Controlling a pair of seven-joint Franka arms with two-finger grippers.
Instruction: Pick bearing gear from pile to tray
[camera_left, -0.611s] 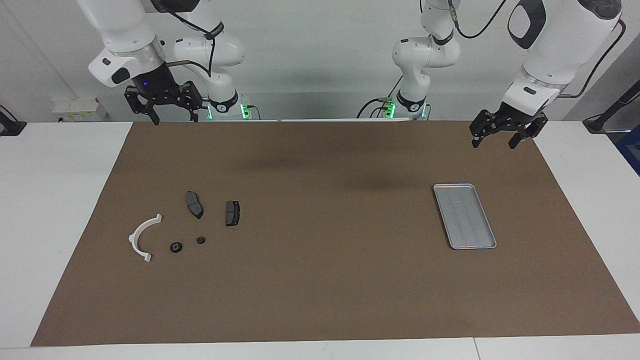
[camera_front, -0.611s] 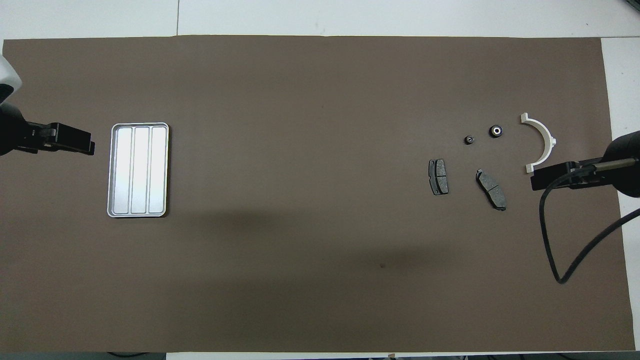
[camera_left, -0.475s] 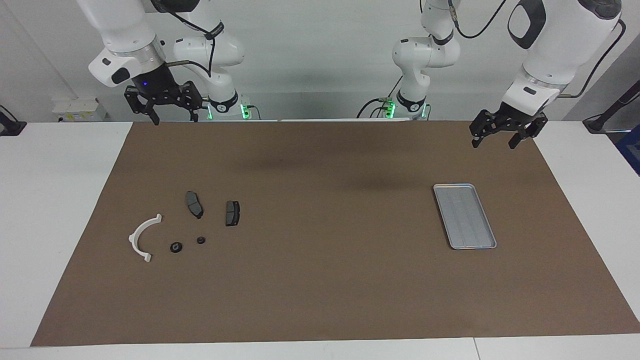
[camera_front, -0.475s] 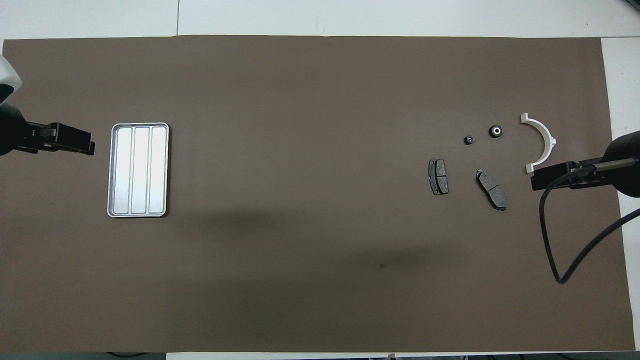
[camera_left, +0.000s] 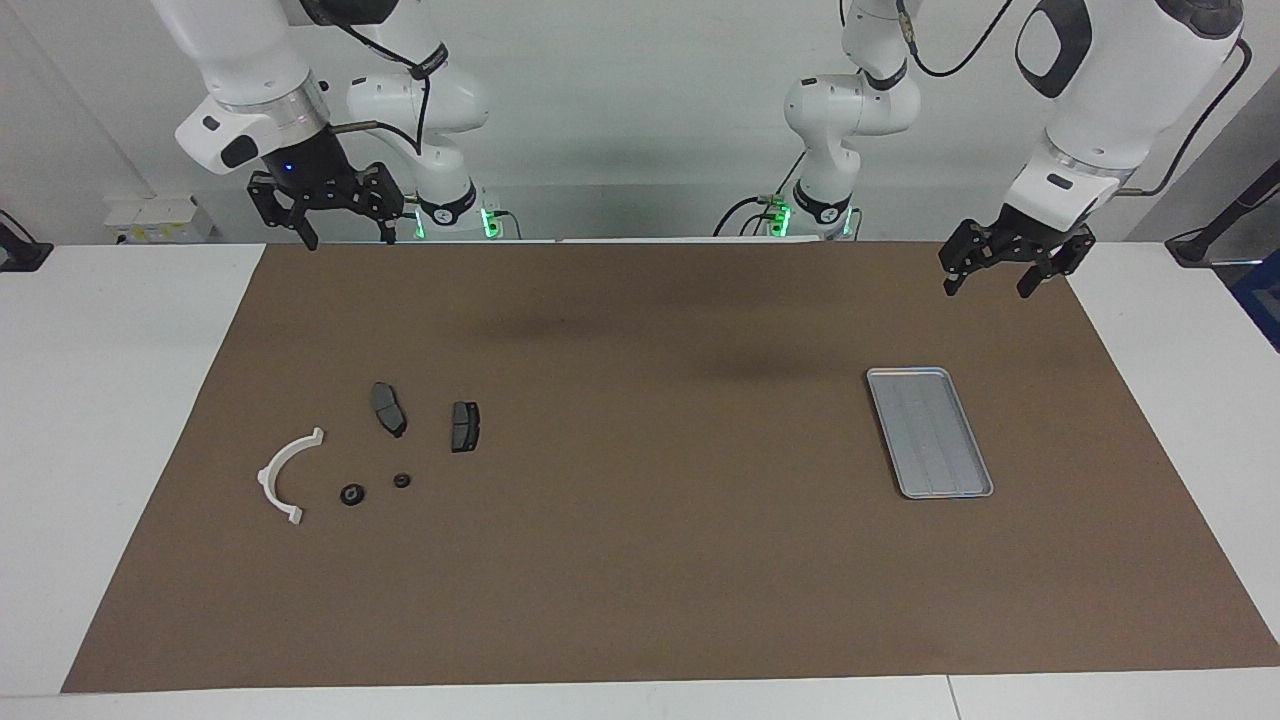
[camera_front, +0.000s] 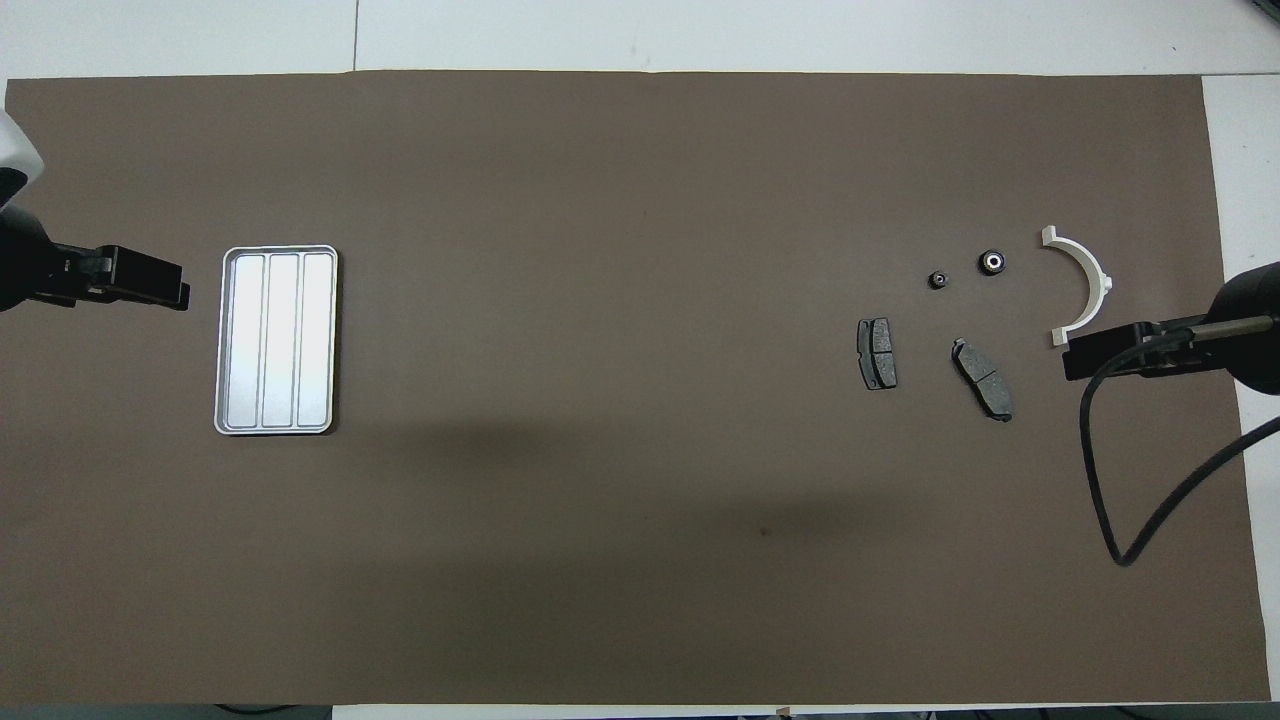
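A: Start big. What's on the tabletop (camera_left: 120, 400)?

B: A brown mat (camera_left: 640, 560) covers most of it. The tray (camera_left: 929, 432) lies bare toward the left arm's end. The pile (camera_left: 370, 455) is toward the right arm's end: a white arc (camera_left: 283, 474), two grey plates (camera_left: 389, 408), then two small black round pieces. The bigger round piece (camera_left: 351, 494), beside the arc, looks like the bearing gear.

A: Anything changed in the last half second?

B: Practically nothing. Every part lies where it did. The right tool (camera_left: 345, 228) still hangs raised over the mat's end near the pile, jaws apart and empty. The left tool (camera_left: 984, 280) waits likewise, open, near the tray's end.

A: Meaning?

B: Nothing is picked yet; I'd judge the right arm's reach to the pile comes first.
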